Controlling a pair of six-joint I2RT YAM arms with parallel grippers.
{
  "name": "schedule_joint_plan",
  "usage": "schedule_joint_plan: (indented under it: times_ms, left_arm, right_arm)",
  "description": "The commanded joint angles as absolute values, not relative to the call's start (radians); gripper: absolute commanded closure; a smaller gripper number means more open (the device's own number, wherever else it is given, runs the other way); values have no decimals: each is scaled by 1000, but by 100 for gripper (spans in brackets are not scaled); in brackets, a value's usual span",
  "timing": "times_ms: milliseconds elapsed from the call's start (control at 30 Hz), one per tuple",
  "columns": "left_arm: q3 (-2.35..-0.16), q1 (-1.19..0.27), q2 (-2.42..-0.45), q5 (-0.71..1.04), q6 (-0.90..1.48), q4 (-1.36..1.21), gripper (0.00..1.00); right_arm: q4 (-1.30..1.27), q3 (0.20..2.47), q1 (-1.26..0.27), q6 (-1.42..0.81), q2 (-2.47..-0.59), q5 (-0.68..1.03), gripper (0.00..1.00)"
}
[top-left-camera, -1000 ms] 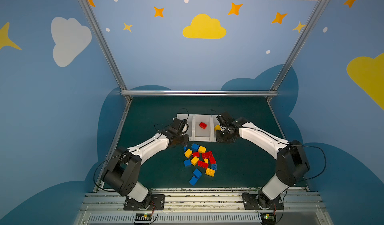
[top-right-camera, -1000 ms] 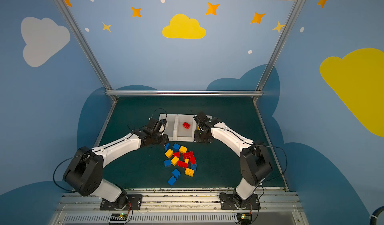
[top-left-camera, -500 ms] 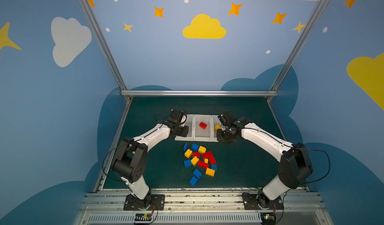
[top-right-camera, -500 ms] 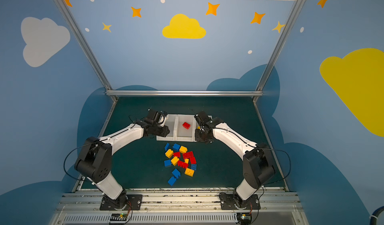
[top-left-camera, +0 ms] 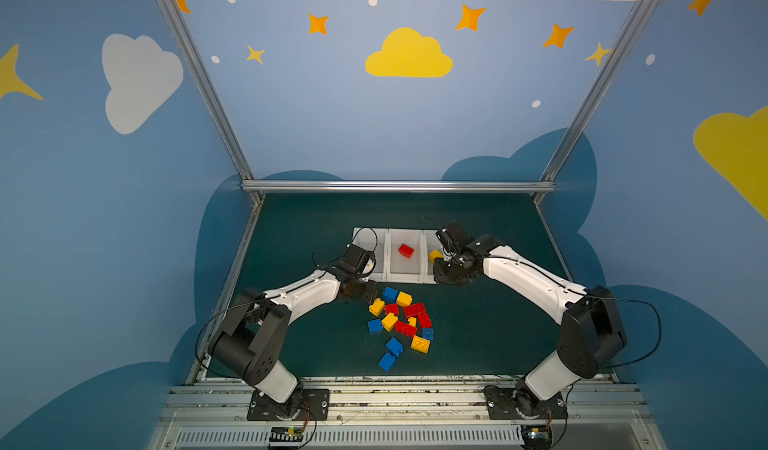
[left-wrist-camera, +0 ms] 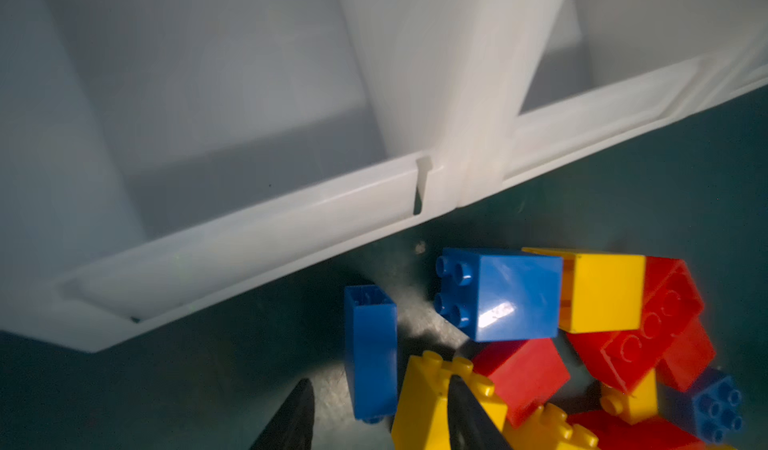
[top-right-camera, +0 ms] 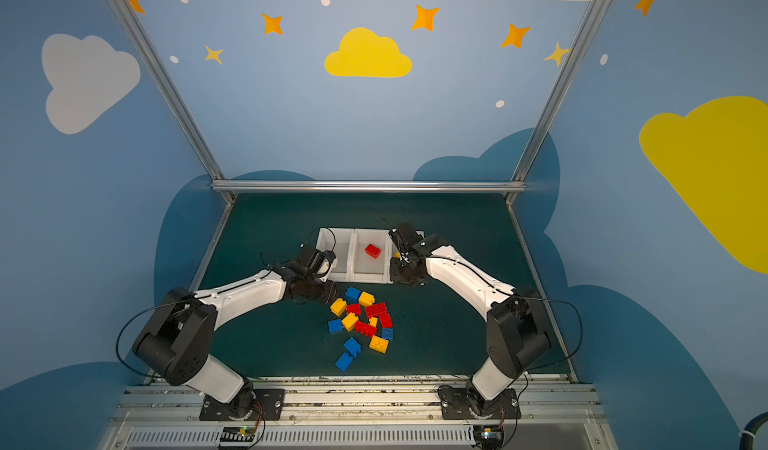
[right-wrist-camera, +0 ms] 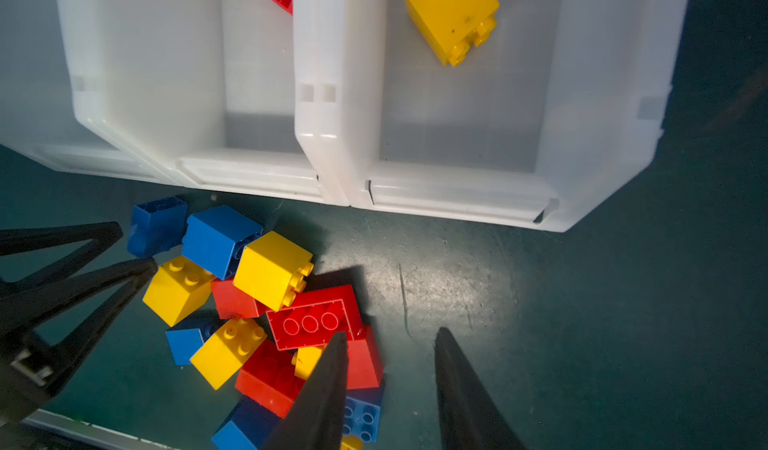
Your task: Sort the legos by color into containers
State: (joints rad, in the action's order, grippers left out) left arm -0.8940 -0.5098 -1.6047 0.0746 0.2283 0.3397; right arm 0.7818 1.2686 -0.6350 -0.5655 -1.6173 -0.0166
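Centre-bottom of both top views: legos (top-left-camera: 401, 321) piled loose on mat (top-left-camera: 478, 323), just below bins (top-left-camera: 405, 278). Bin row's long axis runs left-right, low lips facing frame bottom. Red brick (top-left-camera: 406, 250) sits in middle bin. Yellow brick (top-left-camera: 434, 255) in right bin, studs angled toward the lip. Slim blue brick (left-wrist-camera: 370, 352) lies on its side, hollow end toward the bins. Left gripper (left-wrist-camera: 380, 381): jaws apart, tips beside it, gripping nothing. Right gripper (right-wrist-camera: 392, 333): jaws parted, empty, at the pile's edge.
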Motion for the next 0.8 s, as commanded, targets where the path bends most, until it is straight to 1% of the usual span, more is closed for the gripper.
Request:
schedule_joint_plan:
  times_ms: [0, 167, 367, 667, 767]
  left_arm:
    - [-926, -515, -1647, 59, 240, 330, 55]
    - [-952, -518, -1693, 53, 242, 306, 65]
    - [-954, -523, -1708, 43, 242, 311, 80]
    - [-967, -526, -1608, 50, 249, 345, 83]
    - [-997, -521, -1569, 10, 235, 350, 83]
  right_arm:
    - [785, 1255, -635, -571, -1623, -14, 65]
    - [785, 1256, -636, -570, -1623, -14, 67]
    - [787, 1250, -635, -571, -1614, -20, 69]
    - [788, 1246, -635, -573, -1607, -23, 70]
    - [790, 1247, -635, -572, -1604, -27, 70]
